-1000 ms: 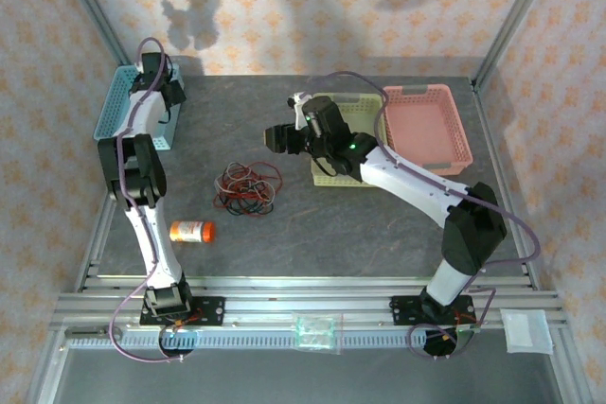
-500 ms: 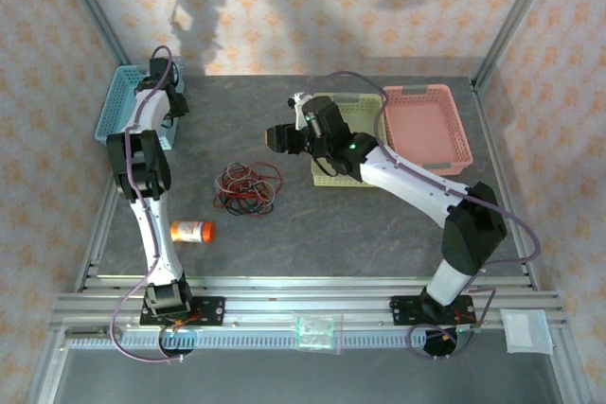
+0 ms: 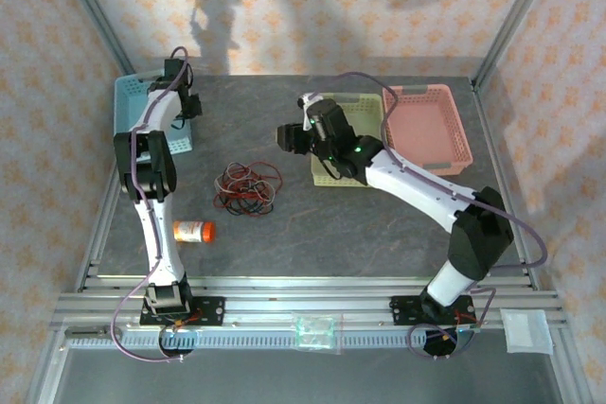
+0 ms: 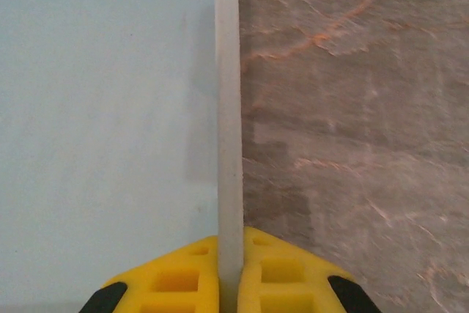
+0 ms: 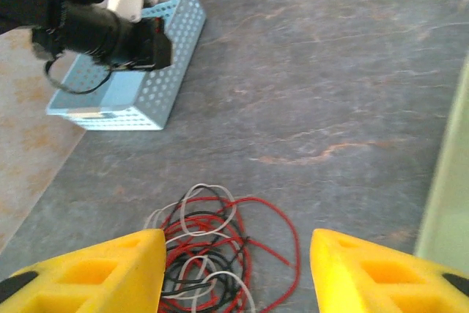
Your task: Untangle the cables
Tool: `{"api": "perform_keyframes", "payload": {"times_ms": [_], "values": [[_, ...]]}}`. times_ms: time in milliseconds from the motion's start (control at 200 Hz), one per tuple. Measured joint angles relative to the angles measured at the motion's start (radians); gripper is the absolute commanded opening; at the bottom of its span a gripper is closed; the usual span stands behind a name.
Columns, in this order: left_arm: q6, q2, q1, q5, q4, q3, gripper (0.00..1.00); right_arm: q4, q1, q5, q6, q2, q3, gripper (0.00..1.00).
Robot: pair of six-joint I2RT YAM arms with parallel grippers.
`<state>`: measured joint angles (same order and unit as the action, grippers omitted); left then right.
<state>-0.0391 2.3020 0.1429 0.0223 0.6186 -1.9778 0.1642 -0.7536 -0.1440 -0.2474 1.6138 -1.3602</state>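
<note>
Cables (image 3: 248,188): one tangled heap of red, black and whitish loops. It lies on the worktop (image 3: 379,224) near the middle, between the two arms, and neither arm touches it.

Left tool (image 4: 229,243): closed tight on the pale rim of the blue basket (image 4: 227,108) at the far left corner, well apart from the heap.

Right tool (image 5: 236,240): fingers (image 5: 95,269) wide apart with nothing held. It hangs high over bare worktop, beyond the heap and to its right.

Risks, as judged:
1. A pinch into the middle of the heap likely catches several strands at once. Lifting then tightens the knot instead of freeing one cable.
2. With a single tool on the heap and nothing pinning the rest, the whole bundle may rise or drag as a lump.
3. The blue basket looks light, so a pull by the left tool may tip or slide it.
4. Thin wire may slip out from between the fingers.

Surroundings:
- Orange bottle (image 3: 193,231): on its side, near the heap's near-left edge. A dragged bundle could set it rolling.
- Green basket (image 3: 355,101): partly under the right arm. A low sweep there could catch its rim.
- Pink basket (image 3: 417,92): just beside the green one, at the far right.

Obstruction: nothing stands between the right tool and the heap.
</note>
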Motion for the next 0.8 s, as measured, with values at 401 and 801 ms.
{"api": "perform_keyframes", "payload": {"times_ms": [401,801], "values": [[-0.060,-0.031,-0.235,0.060,-0.009,0.007,0.00,0.016,0.107,0.134,-0.071,-0.140,0.145,0.52],[-0.230,-0.023,-0.402,0.050,0.007,-0.045,0.00,0.033,0.133,0.210,-0.083,-0.214,0.191,0.52]]}}
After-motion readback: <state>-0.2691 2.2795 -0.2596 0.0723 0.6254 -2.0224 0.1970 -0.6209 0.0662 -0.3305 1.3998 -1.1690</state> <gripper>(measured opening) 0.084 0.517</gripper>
